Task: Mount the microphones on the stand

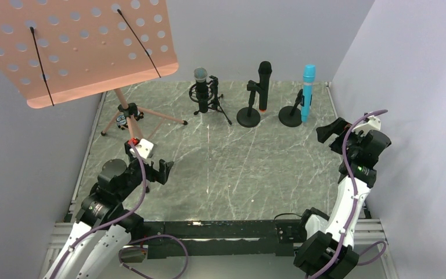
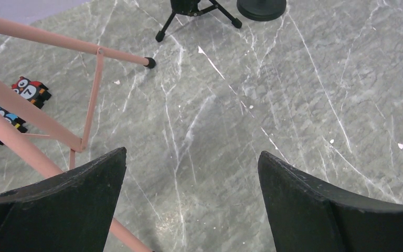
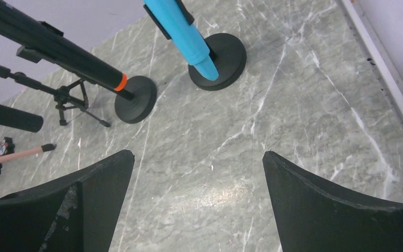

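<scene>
Three microphones stand in their stands at the back of the table. The black one with the silver mesh head [image 1: 201, 87] sits in a tripod stand [image 1: 213, 102]. The all-black one with the orange end [image 1: 263, 81] sits on a round-base stand [image 1: 248, 117]. The bright blue one [image 1: 308, 90] sits on another round-base stand [image 1: 290, 116]. In the right wrist view the blue one [image 3: 181, 29] and the black one [image 3: 57, 50] show above their bases. My left gripper [image 1: 151, 164] is open and empty at the near left. My right gripper [image 1: 334, 131] is open and empty at the right.
A pink music stand with a perforated tray [image 1: 75, 43] and tripod legs [image 1: 133, 116] fills the back left; its legs [image 2: 57, 44] lie close to my left gripper. Small owl stickers [image 2: 29, 89] lie on the table. Walls close in on both sides.
</scene>
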